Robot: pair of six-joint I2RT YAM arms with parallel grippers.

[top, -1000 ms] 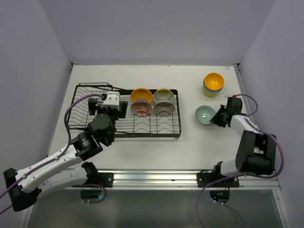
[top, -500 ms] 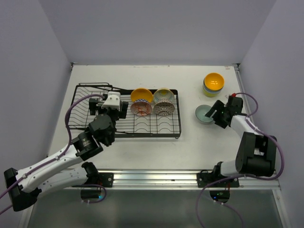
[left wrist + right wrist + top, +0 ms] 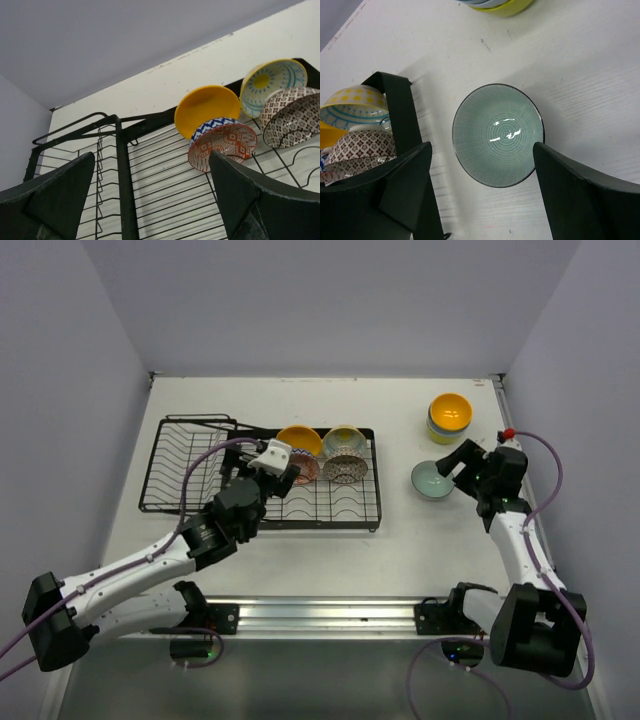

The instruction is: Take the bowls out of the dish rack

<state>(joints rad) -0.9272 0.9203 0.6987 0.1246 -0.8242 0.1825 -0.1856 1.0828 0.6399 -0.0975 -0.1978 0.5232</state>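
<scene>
Presently shows four bowls [image 3: 322,458] in dish rack [image 3: 180,476], teal bowl [image 3: 430,481] on table [image 3: 300,552], left gripper [image 3: 151,156] and right gripper [image 3: 481,146] released.

Right gripper [image 3: 457,464] springs open, letting go of the teal bowl [image 3: 430,481] right of the rack [image 3: 170,472], and backs off. Left gripper [image 3: 288,474] swings from the rack's left section toward its bowls [image 3: 344,469].
</scene>
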